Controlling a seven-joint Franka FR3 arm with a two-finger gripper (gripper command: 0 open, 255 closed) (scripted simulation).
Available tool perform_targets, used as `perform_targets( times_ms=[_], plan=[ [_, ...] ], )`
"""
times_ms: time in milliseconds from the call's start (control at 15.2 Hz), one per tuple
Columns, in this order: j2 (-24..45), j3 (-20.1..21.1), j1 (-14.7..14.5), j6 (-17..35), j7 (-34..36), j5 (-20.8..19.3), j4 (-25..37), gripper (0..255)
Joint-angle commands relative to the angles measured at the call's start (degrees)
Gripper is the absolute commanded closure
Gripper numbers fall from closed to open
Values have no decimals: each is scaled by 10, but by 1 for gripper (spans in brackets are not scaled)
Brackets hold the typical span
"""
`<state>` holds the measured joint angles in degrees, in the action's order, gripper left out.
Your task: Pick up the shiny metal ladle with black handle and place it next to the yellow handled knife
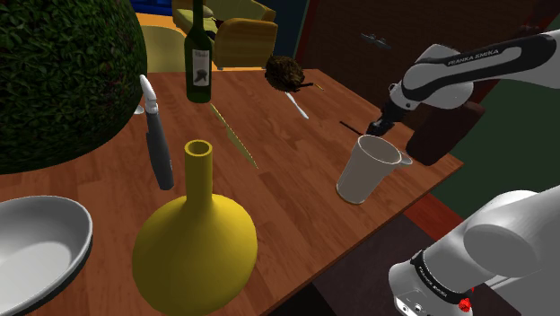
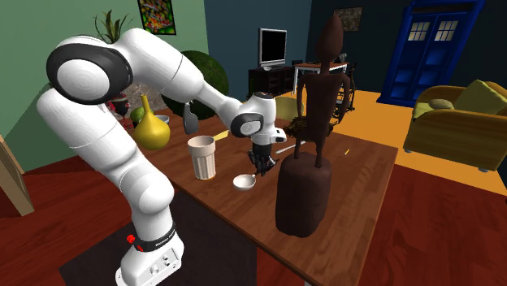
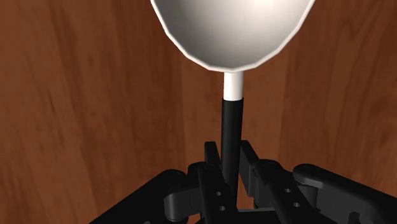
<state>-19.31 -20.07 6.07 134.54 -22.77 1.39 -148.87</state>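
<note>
The hand (image 3: 230, 153) is clamped on the ladle (image 3: 232, 32): in the wrist view its 2 fingers (image 3: 212, 168) press on either side of the black handle (image 3: 231, 121), fairly close to the short white neck below the bowl. The bowl is drawn plain white rather than shiny. It sits low over the bench (image 1: 296, 206) near the edge, between the white cup (image 2: 201, 157) and the dark statue (image 2: 305, 187) in the second exterior view; whether it touches the wood I cannot tell. The yellow knife (image 1: 235, 136) lies well apart from it, toward the middle of the bench in the shoulder view. The ladle looks stiff and light, but the bowl end probably outweighs the thin handle, so a hold near the neck should keep it from swinging. The slim handle could twist between flat fingers, so a firm squeeze and a steady, level carry seem wise. The lift and the carry across to the knife are not yet done
</note>
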Motion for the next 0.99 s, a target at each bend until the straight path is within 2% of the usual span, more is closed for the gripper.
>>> perform_targets(
  times_ms=[0,858,924],
  plan=[
    [-10,3,2,-18,5,-4,8,255],
    [-60,19,9,-128,27,-17,70,255],
    [-46,26,1,-124,36,-10,81,255]
  ],
)
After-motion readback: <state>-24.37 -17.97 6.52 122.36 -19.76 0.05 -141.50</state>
